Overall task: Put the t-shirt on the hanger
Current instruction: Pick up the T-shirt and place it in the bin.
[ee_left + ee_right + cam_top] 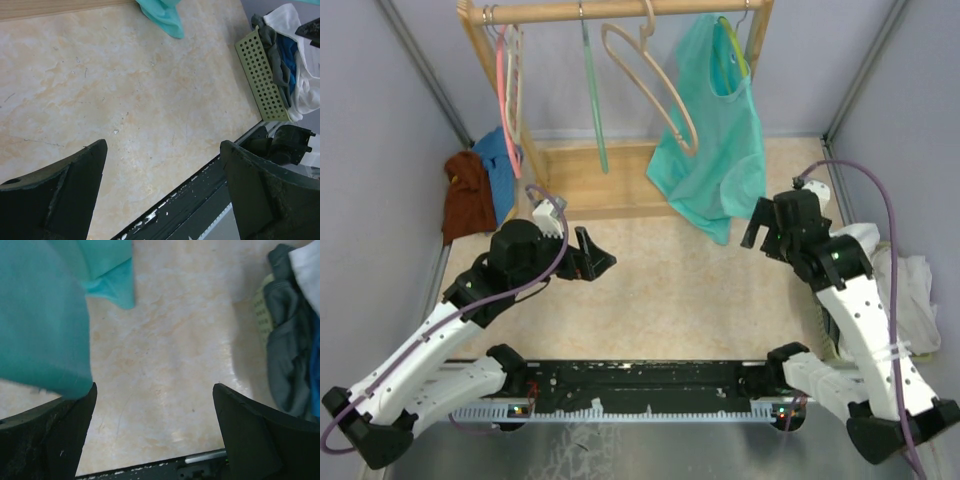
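- The left gripper (593,256) hovers left of centre over the tan table (690,290), its jaws spread wide and holding nothing.
- The right gripper (765,236) sits right of centre, jaws likewise spread and empty, close beside the hem of the teal top (710,150).
- The t-shirt (918,295) lies crumpled in a green basket (260,75) at the right edge, with grey and blue cloth.
- The hanger (646,32) hangs from the wooden rail (620,10), top centre, just left of the teal top.
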Tool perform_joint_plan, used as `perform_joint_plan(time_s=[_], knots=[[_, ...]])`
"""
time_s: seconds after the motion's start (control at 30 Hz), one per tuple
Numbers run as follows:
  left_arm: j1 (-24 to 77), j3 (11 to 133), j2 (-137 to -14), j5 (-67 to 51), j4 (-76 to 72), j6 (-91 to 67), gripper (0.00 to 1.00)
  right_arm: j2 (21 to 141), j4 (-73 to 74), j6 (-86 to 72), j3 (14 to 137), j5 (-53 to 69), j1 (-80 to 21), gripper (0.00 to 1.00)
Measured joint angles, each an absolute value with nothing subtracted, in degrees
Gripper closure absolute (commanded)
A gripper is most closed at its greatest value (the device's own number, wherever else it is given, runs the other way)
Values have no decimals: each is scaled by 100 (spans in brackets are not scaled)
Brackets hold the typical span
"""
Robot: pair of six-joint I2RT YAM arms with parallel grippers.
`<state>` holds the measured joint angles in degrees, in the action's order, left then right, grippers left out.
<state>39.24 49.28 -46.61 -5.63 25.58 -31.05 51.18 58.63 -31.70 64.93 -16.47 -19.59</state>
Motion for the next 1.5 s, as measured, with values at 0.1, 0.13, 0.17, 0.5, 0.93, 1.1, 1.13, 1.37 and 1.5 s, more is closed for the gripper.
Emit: perform_joint_plan(time_s=[0.1,0.13,0.17,0.5,0.93,1.1,1.13,1.37,1.5], knots=[[3924,4963,-4707,-593,2587,-3044,1,5627,6147,-3212,6932,-2497,-1955,1],[3924,4995,-4733,-607,2602,-3022,1,5806,6233,-3223,7015,-2808,-1933,1],[3924,5052,-4770,-624,2622,-2991,1,5935,6287,-3229,7032,-3059,-1890,1],[3924,5459,-4910,-895,2821,-2856,1,6331,6045,-2886,6744,-4228,276,24],[3924,5798,-5417,-1339,3131,-2740,0,6060,5535,-3006,5690,-3481,1981,36],[3924,5837,-5476,-1389,3135,-2738,0,6090,5223,-3026,5465,-2967,2062,39],[3924,5839,-5492,-1398,3135,-2740,1,6095,5146,-3028,5426,-2882,2071,39],[3924,5874,-5575,-1402,3146,-2740,1,5946,4818,-2982,5221,-2351,2082,26],[3924,5894,-5627,-1433,3133,-2753,0,5863,4731,-2958,5216,-2165,2082,24]])
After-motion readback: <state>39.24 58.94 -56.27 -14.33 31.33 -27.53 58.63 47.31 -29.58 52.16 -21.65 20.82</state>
